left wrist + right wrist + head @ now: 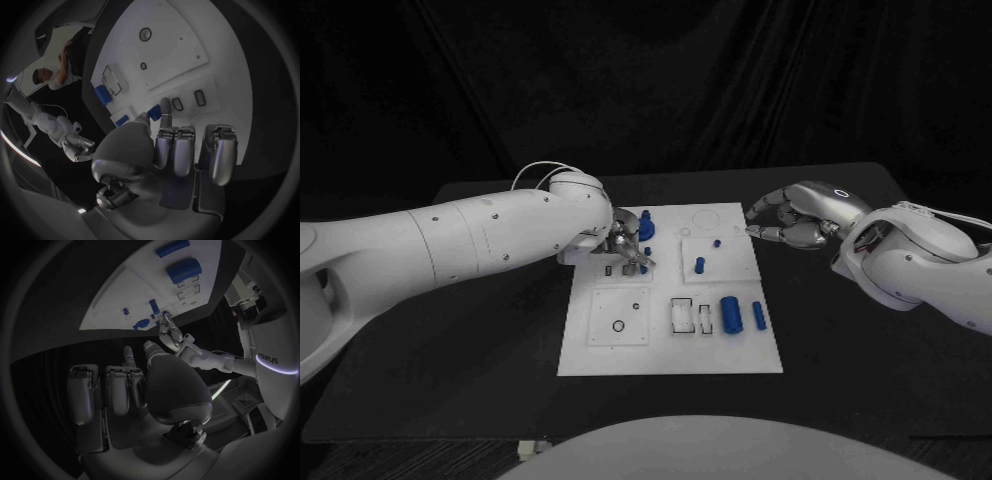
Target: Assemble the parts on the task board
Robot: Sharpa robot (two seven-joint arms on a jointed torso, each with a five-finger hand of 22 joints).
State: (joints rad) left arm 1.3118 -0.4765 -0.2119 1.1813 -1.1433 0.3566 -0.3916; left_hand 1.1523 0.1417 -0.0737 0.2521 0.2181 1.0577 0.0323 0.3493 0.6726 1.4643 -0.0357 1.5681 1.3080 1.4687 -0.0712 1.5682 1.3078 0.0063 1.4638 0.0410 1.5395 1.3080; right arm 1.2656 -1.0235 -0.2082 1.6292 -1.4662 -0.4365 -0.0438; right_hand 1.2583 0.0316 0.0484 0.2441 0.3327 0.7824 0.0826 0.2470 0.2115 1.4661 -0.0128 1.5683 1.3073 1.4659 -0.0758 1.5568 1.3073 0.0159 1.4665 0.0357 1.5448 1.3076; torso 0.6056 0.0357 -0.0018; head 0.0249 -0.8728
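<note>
Surface: black, carrying the white board at centre frame, its near edge toward the bottom.
Near board: lower left holds a raised square plate with a ring mark; judged a seat not yet filled.
Lower right: empty rectangular slots sit beside a fat blue cylinder and a slim blue rod, both lying flat, likely staged for pick-up.
Mid board: a small blue peg stands right of centre, a smaller one beyond it.
Left robot hand: over the board's upper left, fingers curled down above the slots there. In the left wrist view its thumb and fingertip are apart, with a blue piece between them; whether it grips that piece I cannot tell. The low, close pose suggests seating or picking work.
Far board: a taller blue part stands at the upper left, just beyond that hand.
Right robot hand: off the board's upper right edge, fingers curled in, holding nothing; judged parked clear of the work.
</note>
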